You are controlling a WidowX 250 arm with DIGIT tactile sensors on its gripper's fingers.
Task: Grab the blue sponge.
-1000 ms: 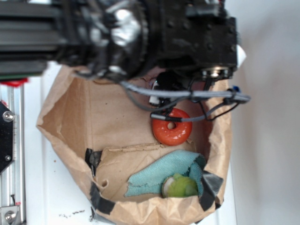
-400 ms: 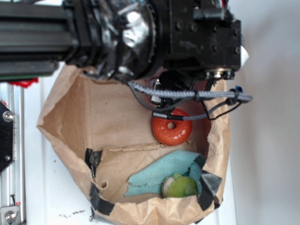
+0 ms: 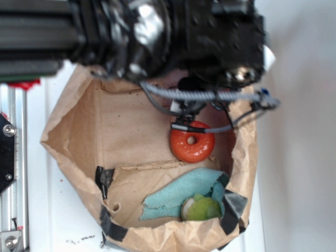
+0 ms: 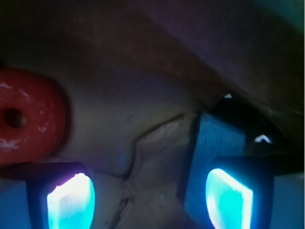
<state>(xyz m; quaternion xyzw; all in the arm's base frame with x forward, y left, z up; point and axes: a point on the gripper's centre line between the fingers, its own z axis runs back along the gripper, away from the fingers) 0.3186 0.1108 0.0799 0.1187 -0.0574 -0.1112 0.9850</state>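
In the wrist view the blue sponge [image 4: 217,140] is a dark blue block on the brown paper floor, right against the right fingertip [image 4: 228,198]. My gripper [image 4: 150,193] is open, and only creased paper lies between its glowing pads. The left fingertip [image 4: 71,200] sits just below the orange ring [image 4: 26,117]. From the exterior camera, the black arm [image 3: 173,37] hangs over the far end of the paper bag [image 3: 79,131] and hides the sponge and the fingers. The orange ring [image 3: 192,142] lies just in front of the arm.
A pale teal cloth [image 3: 181,197] and a green round object [image 3: 202,208] lie at the bag's near end. Grey cables [image 3: 210,96] droop below the arm over the ring. The bag's raised walls close in on all sides. A metal rail [image 3: 13,173] runs along the left.
The arm and its cables have shifted slightly toward the far end of the bag, uncovering more of the orange ring. The ring, the cloth and the green object have not moved.
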